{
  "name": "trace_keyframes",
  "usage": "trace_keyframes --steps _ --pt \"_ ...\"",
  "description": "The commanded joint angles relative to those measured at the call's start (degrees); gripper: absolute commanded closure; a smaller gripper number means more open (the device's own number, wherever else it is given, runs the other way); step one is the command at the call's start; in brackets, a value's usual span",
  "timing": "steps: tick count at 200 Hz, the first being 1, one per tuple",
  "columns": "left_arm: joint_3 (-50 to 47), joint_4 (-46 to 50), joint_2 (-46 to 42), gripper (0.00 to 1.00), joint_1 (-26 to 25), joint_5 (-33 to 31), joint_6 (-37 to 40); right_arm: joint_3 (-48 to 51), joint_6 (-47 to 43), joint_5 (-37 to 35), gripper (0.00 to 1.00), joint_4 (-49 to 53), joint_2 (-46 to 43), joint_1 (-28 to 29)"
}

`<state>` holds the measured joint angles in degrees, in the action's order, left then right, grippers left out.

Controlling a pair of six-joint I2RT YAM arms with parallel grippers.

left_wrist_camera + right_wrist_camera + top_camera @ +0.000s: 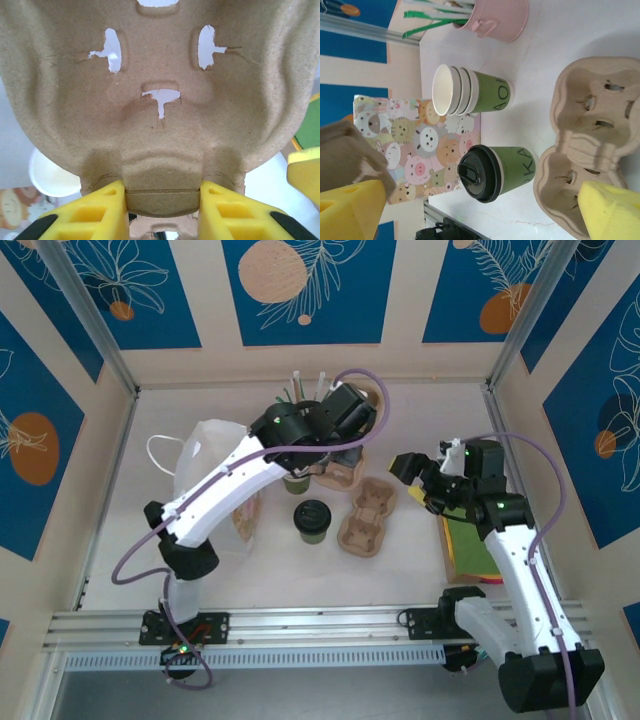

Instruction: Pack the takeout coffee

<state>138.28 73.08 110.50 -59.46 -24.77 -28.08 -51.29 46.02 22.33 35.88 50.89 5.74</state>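
The takeout coffee (312, 521), a green cup with a black lid, stands upright on the white table; in the right wrist view the coffee (512, 170) is ahead of the fingers, untouched. My left gripper (345, 453) is shut on the narrow middle bridge of a brown pulp cup carrier (160, 100), with the yellow fingers (95, 210) pressed to both sides of the bridge (162, 192). That held carrier (340, 477) hangs just behind the coffee. My right gripper (412, 480) is open and holds nothing, its fingertips (612, 210) spread wide.
A second pulp carrier (367, 515) lies right of the coffee. A stack of lidless green cups (470, 92) and a pink cup of straws (495, 17) stand behind. A cartoon-print bag (215, 475) stands at the left. Green and yellow sheets (468, 540) lie under the right arm.
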Motion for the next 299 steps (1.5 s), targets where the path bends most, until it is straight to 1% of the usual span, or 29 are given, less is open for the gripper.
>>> trace_keyframes --steps 1,26,44,68,107,137,169,187,251,263,299 --pt "1.01 2.33 -4.32 0.68 0.92 -6.79 3.53 -2.79 1.05 -4.05 0.01 -0.91 1.83 4.36" --pt "0.77 3.04 -7.09 0.68 1.62 -9.45 5.46 -5.26 0.45 -7.32 0.01 -1.3 4.78 9.2" --pt "-0.87 1.82 -9.42 0.67 2.08 -11.75 7.47 -6.34 0.62 -7.81 0.01 -2.15 7.0 11.08" --pt "-4.7 -0.98 -13.08 0.67 4.11 -13.41 9.6 -7.27 1.0 -8.88 0.01 -2.93 8.9 13.38" --pt "-9.35 -8.86 -18.03 0.68 8.46 -11.99 12.96 -8.47 1.52 -10.75 0.01 -3.18 10.7 16.64" --pt "-10.46 -12.92 -19.09 0.68 11.73 -10.92 15.47 -8.87 1.93 -12.12 0.01 -2.87 11.51 18.88" --pt "-12.55 -16.08 -20.14 0.68 14.52 -8.95 17.07 -8.83 2.56 -13.36 0.01 -2.57 11.68 20.17" --pt "-14.63 -17.58 -20.99 0.68 16.23 -8.92 17.98 -8.96 2.59 -13.87 0.01 -2.34 11.68 20.61" --pt "-25.25 -19.38 -28.08 0.68 25.22 -7.82 20.49 -11.21 2.25 -13.91 0.01 -2.13 12.75 21.54" --pt "-27.62 -19.01 -29.72 0.67 26.09 -7.32 20.81 -12.03 1.88 -13.67 0.01 -2.08 13.49 21.7" --pt "-35.04 -17.0 -34.21 0.67 26.95 -7.03 20.4 -13.79 1.44 -13.02 0.01 -2.73 16.17 22.26"
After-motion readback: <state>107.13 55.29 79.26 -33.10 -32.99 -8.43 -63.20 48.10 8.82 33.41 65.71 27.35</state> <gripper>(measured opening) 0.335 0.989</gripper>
